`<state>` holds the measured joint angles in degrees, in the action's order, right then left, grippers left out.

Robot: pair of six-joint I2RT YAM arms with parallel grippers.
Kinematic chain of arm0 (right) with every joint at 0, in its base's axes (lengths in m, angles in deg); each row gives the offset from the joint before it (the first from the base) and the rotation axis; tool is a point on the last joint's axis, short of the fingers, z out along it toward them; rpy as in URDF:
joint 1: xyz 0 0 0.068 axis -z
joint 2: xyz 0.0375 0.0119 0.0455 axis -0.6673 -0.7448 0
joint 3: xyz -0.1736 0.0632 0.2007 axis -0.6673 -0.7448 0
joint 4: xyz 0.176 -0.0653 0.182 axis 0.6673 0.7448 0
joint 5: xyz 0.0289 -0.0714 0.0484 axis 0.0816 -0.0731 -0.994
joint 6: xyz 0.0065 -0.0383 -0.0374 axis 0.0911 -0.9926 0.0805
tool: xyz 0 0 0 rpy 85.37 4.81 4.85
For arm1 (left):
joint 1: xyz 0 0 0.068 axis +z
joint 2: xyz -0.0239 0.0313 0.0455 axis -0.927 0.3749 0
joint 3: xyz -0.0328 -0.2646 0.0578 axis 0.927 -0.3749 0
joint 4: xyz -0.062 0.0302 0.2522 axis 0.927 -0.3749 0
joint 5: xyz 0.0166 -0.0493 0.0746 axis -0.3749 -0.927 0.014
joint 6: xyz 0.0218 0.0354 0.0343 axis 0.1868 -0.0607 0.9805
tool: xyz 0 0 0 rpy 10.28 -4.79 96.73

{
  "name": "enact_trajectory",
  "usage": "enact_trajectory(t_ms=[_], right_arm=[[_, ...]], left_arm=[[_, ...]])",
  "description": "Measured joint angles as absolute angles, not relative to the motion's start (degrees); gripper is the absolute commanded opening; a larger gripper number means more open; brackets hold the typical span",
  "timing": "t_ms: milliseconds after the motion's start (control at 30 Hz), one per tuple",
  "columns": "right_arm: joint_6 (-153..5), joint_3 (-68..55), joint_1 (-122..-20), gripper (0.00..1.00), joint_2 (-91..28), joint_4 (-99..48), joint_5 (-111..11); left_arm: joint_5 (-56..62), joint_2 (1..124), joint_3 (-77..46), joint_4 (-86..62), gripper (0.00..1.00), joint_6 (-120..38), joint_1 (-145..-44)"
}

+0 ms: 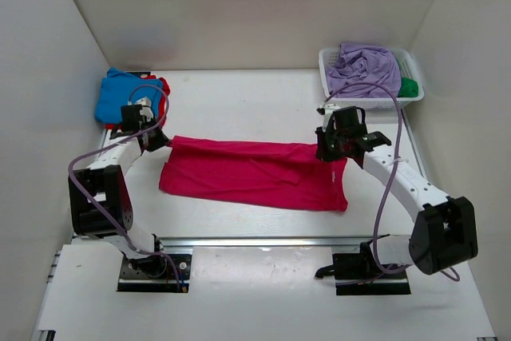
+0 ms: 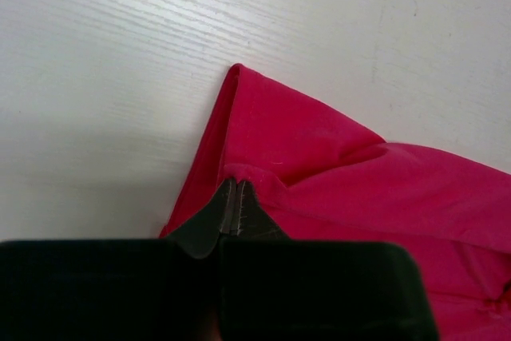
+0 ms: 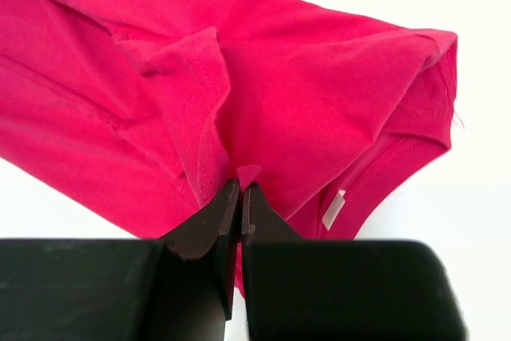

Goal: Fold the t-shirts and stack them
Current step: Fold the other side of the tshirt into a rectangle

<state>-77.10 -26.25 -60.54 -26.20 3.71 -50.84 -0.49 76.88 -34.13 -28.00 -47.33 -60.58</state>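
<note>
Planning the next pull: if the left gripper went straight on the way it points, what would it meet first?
The crimson-pink t-shirt itself: the left gripper is shut on its edge, with a folded corner just ahead. Beyond that, seemingly only bare table.

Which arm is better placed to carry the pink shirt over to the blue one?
Left, probably. The left arm pinches the pink shirt at the end nearest the blue shirt, which lies just behind it. The right arm holds the opposite end, over by the basket.
</note>
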Motion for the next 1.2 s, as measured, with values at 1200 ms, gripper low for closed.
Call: enact_trajectory(t_ms=[1200], right_arm=[[-68.6,-42.6,-68.9,0.0,-12.2,3.3,-52.6]], left_arm=[[4.4,72.8,-40.5,-34.4,0.0,-46.2,-60.4]])
